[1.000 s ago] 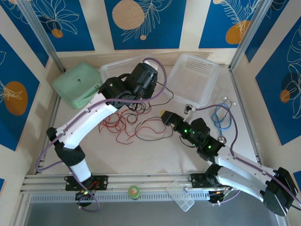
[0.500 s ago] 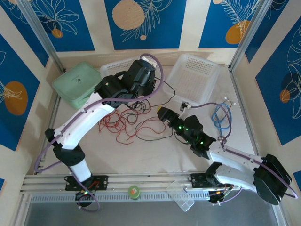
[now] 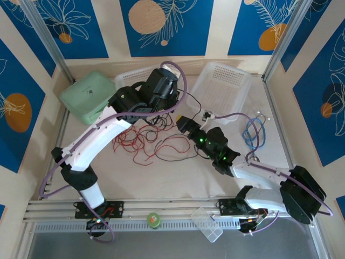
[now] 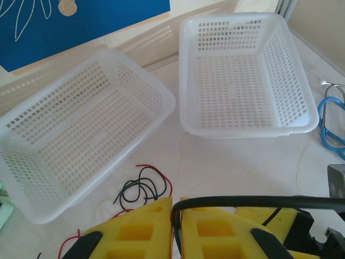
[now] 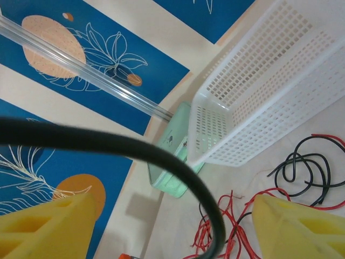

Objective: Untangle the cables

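**Cables: no strand pinched, tangle unresolved**

Top external: the red and black cables lie knotted mid-table.
Left wrist: the left gripper is nearly shut, holding no strand.
Right wrist: the right gripper is released, its jaws empty.
Assessment: the cables look light, limp and springy. Take hold of a single strand at a free loop.

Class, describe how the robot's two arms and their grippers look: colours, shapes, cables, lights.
Both arms, left arm and right arm, have smooth white shells between bulky black joints, with a purple cable looping along each. Small green lights glow on the right arm. The left gripper and right gripper have blocky yellow fingers.
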Robot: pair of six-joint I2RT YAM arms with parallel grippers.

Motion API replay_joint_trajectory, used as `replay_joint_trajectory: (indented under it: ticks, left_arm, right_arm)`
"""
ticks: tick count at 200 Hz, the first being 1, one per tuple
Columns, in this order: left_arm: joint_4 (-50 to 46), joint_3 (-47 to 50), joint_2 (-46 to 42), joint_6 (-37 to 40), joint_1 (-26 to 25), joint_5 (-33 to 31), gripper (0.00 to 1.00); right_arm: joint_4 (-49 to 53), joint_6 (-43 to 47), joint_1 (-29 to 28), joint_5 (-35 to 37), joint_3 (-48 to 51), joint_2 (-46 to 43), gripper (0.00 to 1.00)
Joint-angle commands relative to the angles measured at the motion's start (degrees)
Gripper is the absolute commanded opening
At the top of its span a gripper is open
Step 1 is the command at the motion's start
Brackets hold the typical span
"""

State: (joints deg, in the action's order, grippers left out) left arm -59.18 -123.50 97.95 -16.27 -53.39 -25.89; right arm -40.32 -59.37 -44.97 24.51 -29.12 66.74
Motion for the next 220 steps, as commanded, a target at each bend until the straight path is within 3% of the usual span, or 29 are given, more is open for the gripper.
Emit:
replay_joint_trajectory:
  ticks: [1, 96, 133, 182, 220]
  left_arm:
    - [0.9, -2.1, -2.3, -0.7, -0.1, 0.8, 0.12]
    - [1.1, -2.6, -3.3, 0.0, -0.1, -1.5, 0.13]
    - [0.6, -2.6, -4.1, 0.0, -0.2, -2.3, 0.13]
    - [0.5, -2.6, -4.9, 0.0, -0.1, -2.6, 0.13]
    - [-0.9, -1.2, -5.0, -0.3, -0.1, -3.3, 0.14]
  right_arm:
    - [-4.4, -1.0, 0.3, 1.5, -2.1, 1.8, 0.71]
    - [-0.7, -4.0, 0.9, 1.5, -2.7, 2.5, 0.56]
    - [3.1, -3.9, 2.3, 1.2, -2.9, 0.4, 0.44]
    - [3.3, -3.1, 4.6, -4.5, -3.8, 0.2, 0.48]
    - [21.2, -4.8, 7.5, -10.4, -9.1, -0.8, 0.48]
